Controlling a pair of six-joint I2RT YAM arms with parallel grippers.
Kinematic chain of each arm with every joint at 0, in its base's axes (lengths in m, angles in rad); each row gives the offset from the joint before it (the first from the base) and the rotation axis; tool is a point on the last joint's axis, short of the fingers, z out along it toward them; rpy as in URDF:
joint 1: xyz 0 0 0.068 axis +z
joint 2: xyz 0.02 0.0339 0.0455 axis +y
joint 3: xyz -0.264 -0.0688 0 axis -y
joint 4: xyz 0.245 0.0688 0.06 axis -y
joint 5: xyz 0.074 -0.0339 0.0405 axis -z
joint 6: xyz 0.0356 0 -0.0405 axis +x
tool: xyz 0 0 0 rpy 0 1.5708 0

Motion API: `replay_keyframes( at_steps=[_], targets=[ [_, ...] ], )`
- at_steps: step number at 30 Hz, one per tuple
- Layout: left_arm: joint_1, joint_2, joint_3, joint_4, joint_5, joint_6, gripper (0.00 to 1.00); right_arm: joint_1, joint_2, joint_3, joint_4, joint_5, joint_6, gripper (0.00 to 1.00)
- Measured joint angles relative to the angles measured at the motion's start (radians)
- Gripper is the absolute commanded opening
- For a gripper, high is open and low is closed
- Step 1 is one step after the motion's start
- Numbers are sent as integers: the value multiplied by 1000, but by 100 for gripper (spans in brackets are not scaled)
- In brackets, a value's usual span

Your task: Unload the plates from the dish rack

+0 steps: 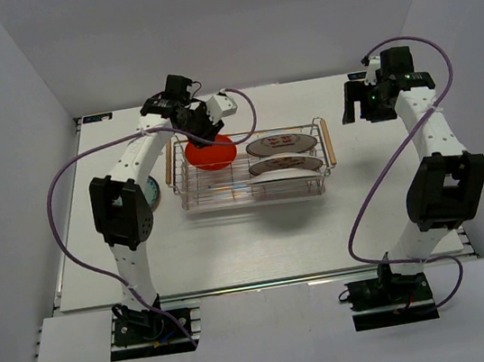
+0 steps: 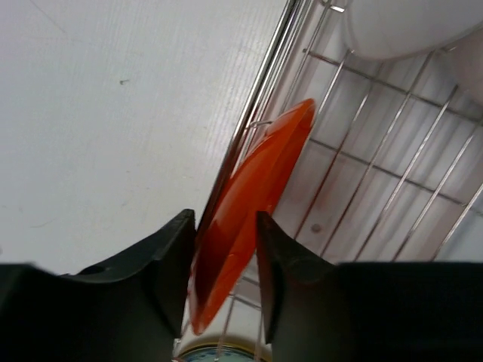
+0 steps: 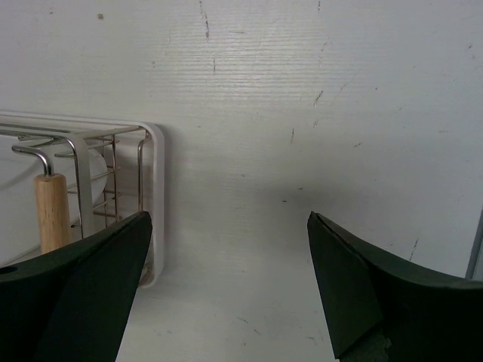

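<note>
The chrome wire dish rack [image 1: 254, 199] stands mid-table. A red-orange plate [image 1: 212, 154] stands on edge at its left end. My left gripper [image 1: 201, 129] reaches down over it. In the left wrist view the gripper [image 2: 225, 253] has its two fingers closing on either side of the plate's rim [image 2: 253, 188], above the rack wires [image 2: 377, 170]. Two white plates with red characters [image 1: 282, 145] [image 1: 286, 167] stand in the rack's right half. My right gripper [image 1: 360, 105] is open and empty, right of the rack; in the right wrist view [image 3: 230, 294] it hangs above bare table.
A teal plate with a yellow rim [image 1: 151, 193] lies on the table left of the rack, under my left arm; it also shows in the left wrist view [image 2: 219, 353]. The rack's right wooden handle [image 3: 51, 211] is near my right gripper. White walls enclose the table.
</note>
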Motion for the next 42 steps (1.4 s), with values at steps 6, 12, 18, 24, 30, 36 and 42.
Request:
replay_keyframes(
  at_steps=[6,12,18,24,30,36,42],
  targets=[
    [-2,-24,-47,64,-37,24,27,0,0,1,0,-1,0,89],
    [-11,-46,-64,69,-59,40,19,0,0,2,-3,-3,0,89],
    [-13,-103,-79,69,-76,39,12,0,-1,5,-5,-4,0,89],
    [-14,-206,-108,98,-82,5,0,0,-27,7,-5,-10,0,89],
    [-11,-315,-138,191,-76,-99,0,0,-68,7,-4,-24,-1,89],
    [-6,-413,-191,373,-238,-408,0,0,-111,7,-3,-46,-2,89],
    [47,-444,-205,433,-635,-867,0,0,-138,7,-2,-84,0,89]
  ],
)
